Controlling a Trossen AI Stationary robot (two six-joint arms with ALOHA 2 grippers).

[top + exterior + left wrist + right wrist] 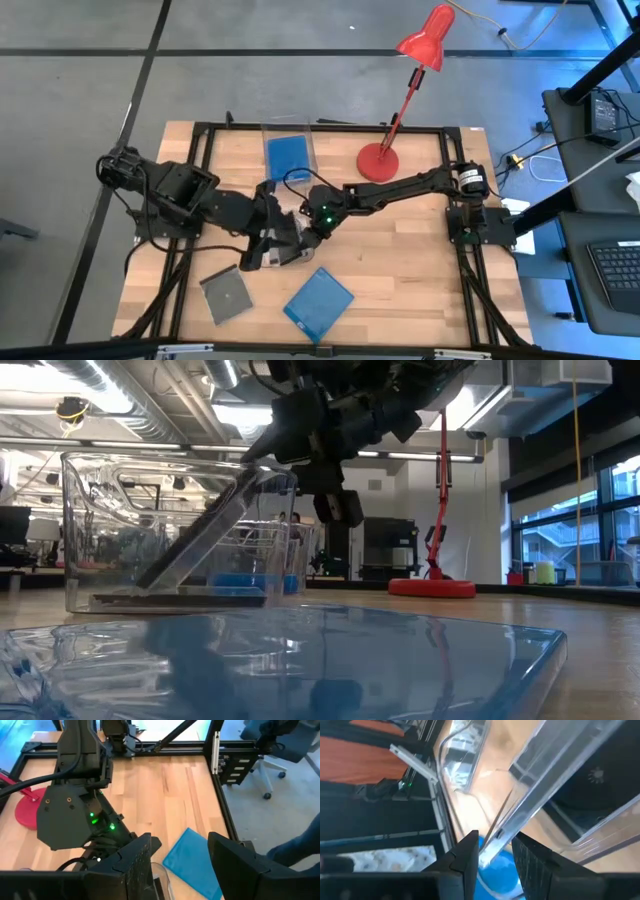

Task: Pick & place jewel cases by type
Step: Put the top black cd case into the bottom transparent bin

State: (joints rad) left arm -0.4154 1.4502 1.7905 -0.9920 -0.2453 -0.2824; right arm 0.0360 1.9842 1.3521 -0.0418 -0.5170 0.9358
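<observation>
Your right claw [492, 852] sits narrowly parted around the tilted grey jewel case [195, 550] in the clear bin [80, 530]. Left claw [180, 865] hovers wide, empty, above the bench [165, 790].

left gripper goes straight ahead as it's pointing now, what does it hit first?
Probably the clear bin's rim, between the left gripper's open fingers; past that, the blue jewel case. Depth unclear.
</observation>
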